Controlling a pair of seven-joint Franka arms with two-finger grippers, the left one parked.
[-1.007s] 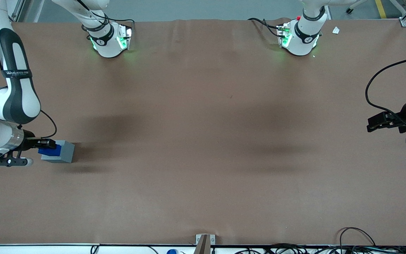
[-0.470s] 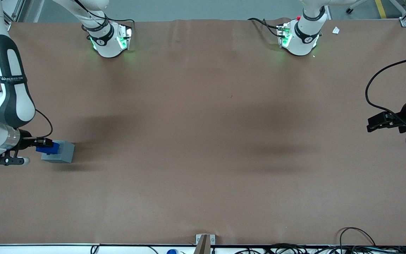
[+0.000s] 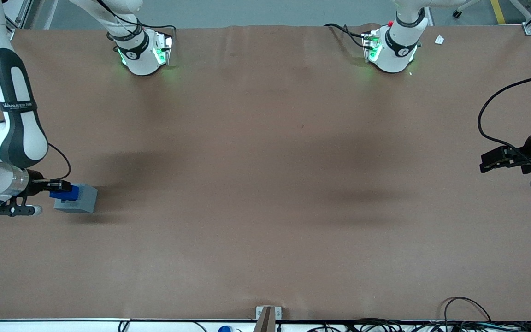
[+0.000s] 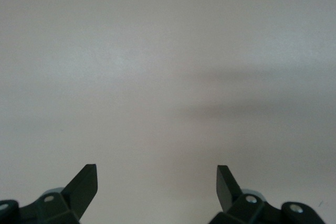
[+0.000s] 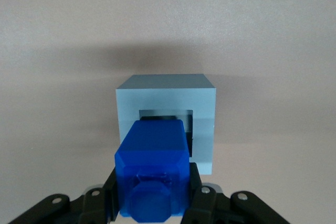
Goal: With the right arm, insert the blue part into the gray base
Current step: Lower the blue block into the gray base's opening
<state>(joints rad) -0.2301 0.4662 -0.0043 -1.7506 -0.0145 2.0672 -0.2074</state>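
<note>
Gripping the blue part (image 5: 152,174) from both sides, the jaws of the right arm (image 3: 14,138) are clenched on it, their black fingers (image 5: 198,192) pressed against its flanks in the right wrist view. That view shows the blue part as a bright block with a narrower rounded step at the end nearest the camera, and its other end reaches the dark square opening (image 5: 190,125) in the gray base (image 5: 165,90). The blue part covers most of this opening, with a dark strip of it showing along one edge and one side. Whether the part has entered the opening or only sits at its mouth cannot be told.

Seen from the front, the gripper (image 3: 58,186) is low over the brown surface (image 3: 265,184), at the working arm's end of it, and the blue part (image 3: 65,193) lies against the gray base (image 3: 83,199) on the side turned toward the arm. The gray base rests on the surface, with a soft shadow spreading from it toward the middle of the surface. The right arm bends down from above, its black band with white lettering (image 3: 16,106) showing on the forearm, and a thin black cable (image 3: 62,161) loops from the wrist to the gripper.

Farther from the front camera than the gray base, two white arm pedestals (image 3: 143,53) glow green at their feet.
</note>
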